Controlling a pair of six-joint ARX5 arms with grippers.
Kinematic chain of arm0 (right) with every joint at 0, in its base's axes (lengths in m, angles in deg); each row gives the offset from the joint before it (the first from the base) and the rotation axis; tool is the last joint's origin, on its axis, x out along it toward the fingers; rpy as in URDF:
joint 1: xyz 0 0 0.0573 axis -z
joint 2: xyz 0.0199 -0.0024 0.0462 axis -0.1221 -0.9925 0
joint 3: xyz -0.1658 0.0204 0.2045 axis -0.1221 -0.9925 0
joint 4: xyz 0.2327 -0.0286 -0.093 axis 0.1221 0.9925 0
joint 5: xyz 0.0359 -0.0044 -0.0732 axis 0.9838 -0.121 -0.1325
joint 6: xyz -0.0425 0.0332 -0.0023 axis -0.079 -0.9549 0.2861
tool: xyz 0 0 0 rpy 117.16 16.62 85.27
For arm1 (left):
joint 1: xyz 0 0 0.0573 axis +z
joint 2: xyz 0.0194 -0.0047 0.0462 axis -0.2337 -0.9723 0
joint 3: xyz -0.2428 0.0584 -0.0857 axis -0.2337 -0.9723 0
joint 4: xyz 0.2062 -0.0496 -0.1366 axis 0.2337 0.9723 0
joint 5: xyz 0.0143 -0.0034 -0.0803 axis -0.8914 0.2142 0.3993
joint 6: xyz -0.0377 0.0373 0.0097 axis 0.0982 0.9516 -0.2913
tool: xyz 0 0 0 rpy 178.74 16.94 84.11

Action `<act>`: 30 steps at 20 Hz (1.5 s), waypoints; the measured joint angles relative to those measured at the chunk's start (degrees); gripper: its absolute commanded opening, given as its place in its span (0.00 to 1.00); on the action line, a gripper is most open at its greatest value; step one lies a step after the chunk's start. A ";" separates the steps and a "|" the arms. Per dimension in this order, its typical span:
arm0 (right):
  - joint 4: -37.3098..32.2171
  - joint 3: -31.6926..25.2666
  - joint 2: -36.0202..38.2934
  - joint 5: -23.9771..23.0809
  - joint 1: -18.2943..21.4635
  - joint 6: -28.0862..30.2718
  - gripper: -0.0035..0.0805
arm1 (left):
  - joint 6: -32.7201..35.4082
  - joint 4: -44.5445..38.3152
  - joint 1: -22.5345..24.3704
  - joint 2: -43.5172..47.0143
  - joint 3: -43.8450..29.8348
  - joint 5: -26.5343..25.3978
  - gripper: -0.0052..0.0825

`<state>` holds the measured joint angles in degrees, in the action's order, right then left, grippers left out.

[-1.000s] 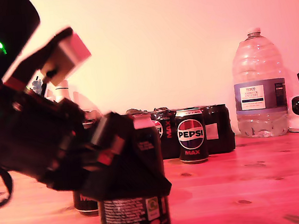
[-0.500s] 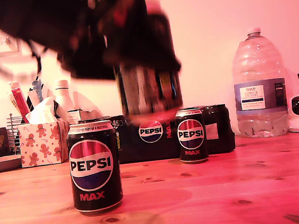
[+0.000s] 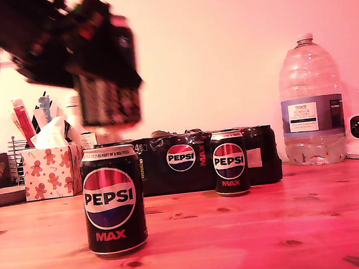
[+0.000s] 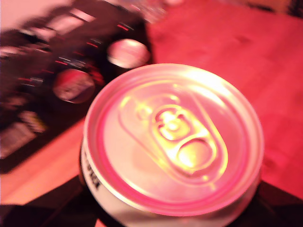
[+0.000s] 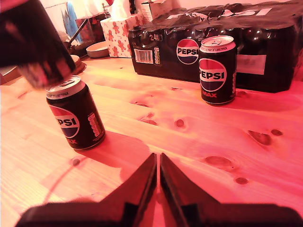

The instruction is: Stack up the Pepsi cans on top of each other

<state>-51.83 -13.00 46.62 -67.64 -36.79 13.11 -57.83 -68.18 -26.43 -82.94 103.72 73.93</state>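
My first gripper (image 3: 107,84) and the can (image 3: 107,102) it carries are motion-smeared in the exterior view, so the print is unreadable and the finger edges indistinct. In the first wrist view that can's lid (image 4: 173,137) hides the jaws below it, and the multipack (image 4: 57,85) beyond is blurred. My second gripper (image 5: 157,177) is cut off at its base.
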 measured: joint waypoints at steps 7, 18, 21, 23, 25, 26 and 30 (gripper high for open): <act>0.00 0.00 0.00 -0.11 0.00 0.00 0.03 | 0.00 0.44 3.08 -0.61 0.02 0.52 0.49; 0.00 0.00 0.00 -0.17 0.00 0.00 0.03 | -2.91 0.33 4.85 -3.28 0.02 5.68 0.49; 0.00 0.00 0.00 -0.17 0.00 0.00 0.03 | -3.06 -0.13 4.85 -4.37 0.13 5.79 0.49; 0.00 0.00 0.00 -0.15 0.00 0.00 0.03 | -3.06 -0.13 4.85 -4.37 0.13 5.79 0.49; 0.00 0.00 0.00 -0.17 0.00 0.00 0.03 | -3.06 -0.13 4.85 -4.37 0.13 5.79 0.49; 0.00 0.00 0.00 -0.15 0.00 0.00 0.03 | -3.06 -0.13 4.85 -4.37 0.13 5.79 0.49; 0.00 0.00 0.00 -0.17 0.00 0.00 0.03 | -3.06 -0.13 4.85 -4.37 0.13 5.79 0.49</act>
<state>-51.83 -13.00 46.62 -67.82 -36.79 13.11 -60.89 -68.31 -21.58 -87.31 103.85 79.73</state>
